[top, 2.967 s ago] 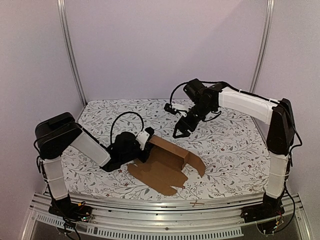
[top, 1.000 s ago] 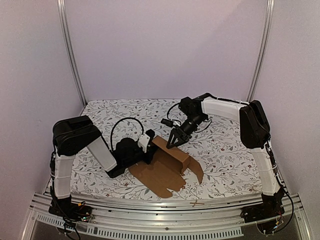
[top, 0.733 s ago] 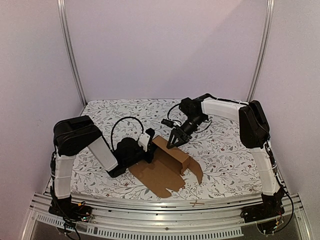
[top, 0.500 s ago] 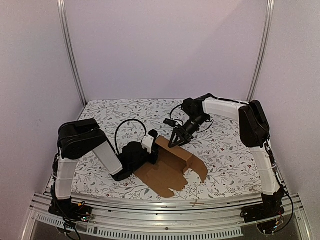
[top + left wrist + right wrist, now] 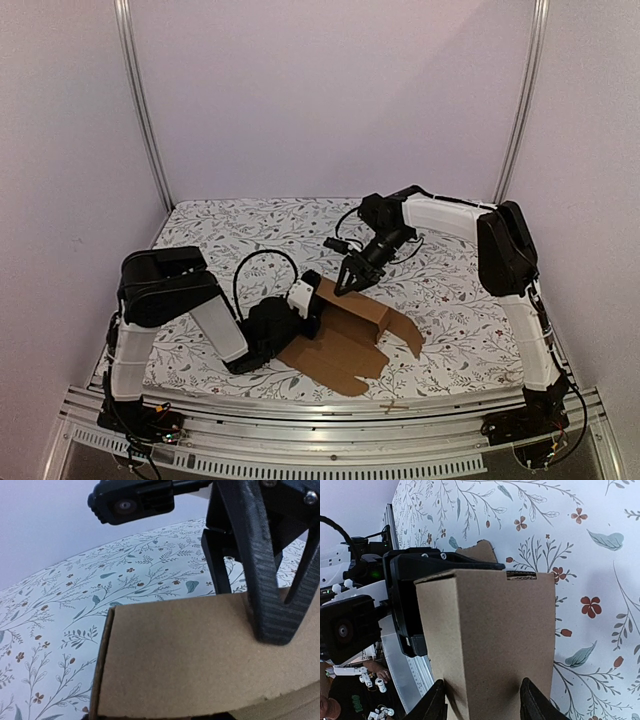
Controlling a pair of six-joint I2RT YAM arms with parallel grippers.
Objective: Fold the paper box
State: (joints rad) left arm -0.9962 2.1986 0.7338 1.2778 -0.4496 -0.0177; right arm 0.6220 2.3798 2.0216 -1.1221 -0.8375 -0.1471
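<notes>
The paper box (image 5: 340,350) lies on the near middle of the worktop (image 5: 460,290), with its flat part toward the near edge. Along its far side one raised flap (image 5: 365,308) stands up. Its long axis runs left to right, slanting a little toward the near right. The left pincer (image 5: 312,300) sits low at the left end of this flap. I cannot tell how wide it stands, because the cardboard hides its tips. The right pincer (image 5: 348,284) reaches from the far side onto the flap's top edge, with its fingers (image 5: 436,704) clearly apart. I judge that the next fold turns on this flap, and both arms meet it near its left end.
</notes>
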